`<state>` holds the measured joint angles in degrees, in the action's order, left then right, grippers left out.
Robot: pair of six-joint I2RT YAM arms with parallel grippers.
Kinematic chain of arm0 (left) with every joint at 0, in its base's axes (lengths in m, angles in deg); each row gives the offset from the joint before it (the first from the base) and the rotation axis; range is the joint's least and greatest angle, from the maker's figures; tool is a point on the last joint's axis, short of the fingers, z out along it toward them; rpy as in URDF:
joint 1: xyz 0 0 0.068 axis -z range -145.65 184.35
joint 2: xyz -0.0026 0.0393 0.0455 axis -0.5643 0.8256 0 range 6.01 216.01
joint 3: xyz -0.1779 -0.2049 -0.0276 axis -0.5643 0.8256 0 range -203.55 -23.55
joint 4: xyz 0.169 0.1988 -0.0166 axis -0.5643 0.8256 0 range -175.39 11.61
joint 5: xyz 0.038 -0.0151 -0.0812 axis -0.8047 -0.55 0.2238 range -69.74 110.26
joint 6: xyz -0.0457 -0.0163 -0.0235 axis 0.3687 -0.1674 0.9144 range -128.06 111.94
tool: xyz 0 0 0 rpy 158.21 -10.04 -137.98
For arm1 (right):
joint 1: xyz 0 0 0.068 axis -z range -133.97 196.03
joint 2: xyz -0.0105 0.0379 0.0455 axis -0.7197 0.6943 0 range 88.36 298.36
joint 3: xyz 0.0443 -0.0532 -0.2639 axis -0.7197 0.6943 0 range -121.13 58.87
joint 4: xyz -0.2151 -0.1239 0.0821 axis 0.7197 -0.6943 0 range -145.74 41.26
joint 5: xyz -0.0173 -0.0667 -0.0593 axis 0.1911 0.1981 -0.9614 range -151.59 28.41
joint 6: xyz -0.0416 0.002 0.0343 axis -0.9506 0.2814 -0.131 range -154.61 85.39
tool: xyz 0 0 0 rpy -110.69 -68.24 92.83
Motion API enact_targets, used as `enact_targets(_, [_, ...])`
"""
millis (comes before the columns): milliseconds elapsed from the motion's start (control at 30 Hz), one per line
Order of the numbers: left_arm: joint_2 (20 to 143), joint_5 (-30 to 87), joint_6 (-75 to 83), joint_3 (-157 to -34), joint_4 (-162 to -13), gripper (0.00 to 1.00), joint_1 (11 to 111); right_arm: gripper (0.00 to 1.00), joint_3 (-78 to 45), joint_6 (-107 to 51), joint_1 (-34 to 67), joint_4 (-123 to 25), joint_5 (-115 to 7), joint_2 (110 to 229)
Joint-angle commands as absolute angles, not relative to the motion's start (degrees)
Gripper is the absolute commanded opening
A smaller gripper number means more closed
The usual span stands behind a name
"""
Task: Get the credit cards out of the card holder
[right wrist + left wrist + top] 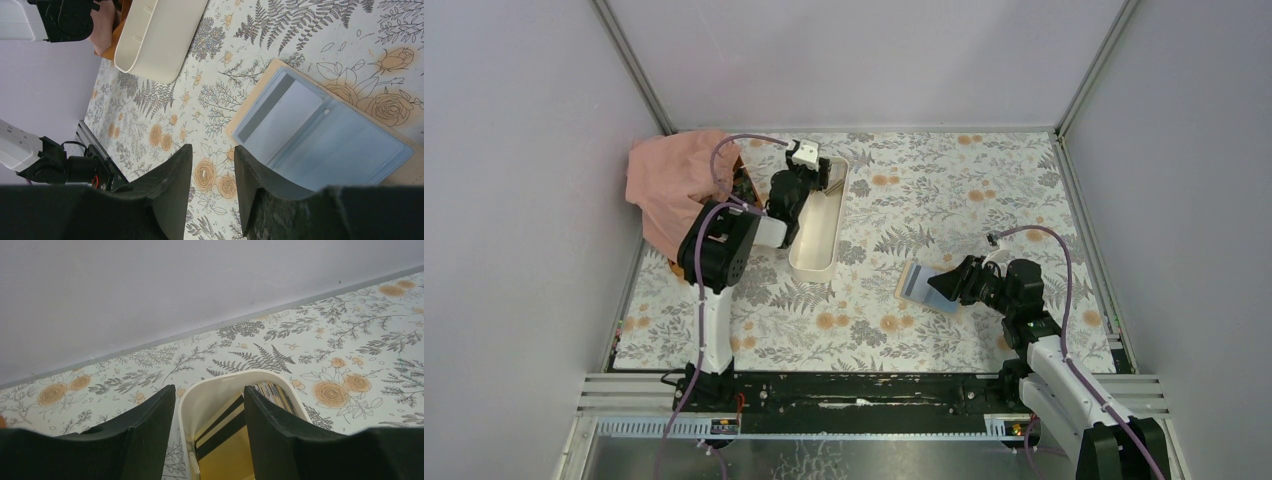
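Note:
The card holder [917, 280] lies open on the floral table right of centre, light blue inside with a tan rim [320, 145]. A pale credit card [287, 117] with a grey stripe sits in its left pocket. My right gripper [213, 148] is open and low over the holder's near corner, one finger overlapping its edge, with nothing between the jaws. My left gripper [209, 389] is open above the far end of the white tray [200, 405], straddling the tray's left wall. A gold credit card [225, 440] with black stripes lies in the tray, with more cards [275, 395] beside it.
The long white tray [814, 255] runs front to back at left of centre. A pink cloth [669, 185] covers a brown box at the back left, close to the left arm. Grey walls close in three sides; a metal rail [874, 395] runs along the near edge.

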<state>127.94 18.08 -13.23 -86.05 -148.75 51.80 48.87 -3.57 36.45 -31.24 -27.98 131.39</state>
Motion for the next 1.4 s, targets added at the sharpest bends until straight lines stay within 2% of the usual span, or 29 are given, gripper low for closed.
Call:
enact_targets(0, [122.4, 19.3, -10.4, -83.6, -152.7, 0.6, 51.4, 0.43, 47.9, -4.5, 36.5, -28.0, -27.8, 130.6])
enact_targets(33, [121.0, 19.4, -9.2, -83.1, -152.3, 0.61, 51.6, 0.43, 47.9, -4.5, 36.5, -28.0, -27.9, 130.5])
enact_targets(133, [116.0, 18.5, -7.3, -82.4, -146.6, 0.7, 53.2, 0.44, 47.7, -4.5, 36.5, -28.7, -28.6, 130.1])
enact_targets(267, [108.0, 17.3, -11.8, -78.5, -141.3, 0.67, 61.3, 0.43, 47.2, -2.4, 36.5, -31.4, -35.1, 129.8])
enact_targets(400, [103.2, 7.9, -12.3, -78.2, -131.4, 0.64, 73.7, 0.15, 45.7, 0.8, 36.5, -38.1, -47.6, 130.6])
enact_targets(467, [103.0, 0.2, -14.5, -78.1, -128.5, 0.54, 81.0, 0.02, 44.3, 1.0, 36.5, -42.3, -51.9, 131.2])
enact_targets(533, [103.3, -8.9, -15.2, -77.1, -128.2, 0.44, 87.8, 0.0, 44.0, 0.6, 36.5, -43.7, -52.9, 131.3])
enact_targets(600, [103.1, -13.6, -10.7, -76.3, -125.2, 0.4, 91.4, 0.0, 44.3, 0.9, 36.5, -43.2, -51.6, 131.2])
enact_targets(633, [102.5, -11.4, -7.2, -75.5, -123.1, 0.33, 91.4, 0.0, 44.6, 1.3, 36.5, -42.6, -50.7, 131.0])
enact_targets(700, [101.4, -5.4, -2.0, -73.0, -121.5, 0.06, 91.1, 0.0, 45.6, 2.8, 36.5, -40.5, -48.6, 131.2])
enact_targets(733, [100.9, -2.6, -0.3, -71.5, -121.3, 0.0, 90.8, 0.0, 46.0, 3.6, 36.5, -39.5, -46.8, 131.4])
enact_targets(833, [100.4, 1.3, 2.9, -70.7, -118.0, 0.0, 90.5, 0.0, 47.7, 3.8, 36.5, -33.6, -41.5, 132.8])
enact_targets(867, [100.3, 1.6, 4.4, -70.7, -117.0, 0.03, 90.4, 0.02, 47.3, 2.9, 36.3, -32.8, -40.4, 133.6])
enact_targets(900, [100.0, 1.8, 6.1, -70.8, -115.9, 0.18, 90.2, 0.06, 45.9, 1.1, 36.0, -34.8, -41.0, 134.2])
enact_targets(967, [99.1, 1.9, 9.5, -71.2, -113.0, 0.77, 89.7, 0.18, 41.5, -3.8, 34.0, -43.3, -45.9, 135.4])
enact_targets(1033, [97.7, 2.1, 13.0, -71.6, -109.5, 0.97, 88.9, 0.33, 37.9, -7.0, 30.9, -48.1, -52.2, 136.4])
enact_targets(1067, [96.9, 2.5, 14.4, -71.6, -108.0, 1.0, 88.4, 0.41, 36.1, -8.1, 29.1, -49.2, -55.0, 136.9])
enact_targets(1100, [96.3, 2.9, 15.5, -71.6, -106.6, 1.0, 87.8, 0.45, 34.8, -9.0, 26.8, -50.1, -57.9, 138.1])
enact_targets(1267, [93.2, 4.1, 21.0, -71.8, -98.1, 1.0, 84.2, 0.61, 27.7, -10.2, 14.9, -52.9, -68.2, 148.4])
enact_targets(1367, [92.1, 0.0, 25.2, -71.1, -94.2, 1.0, 82.0, 0.67, 23.9, -10.1, 8.6, -53.7, -72.9, 156.4])
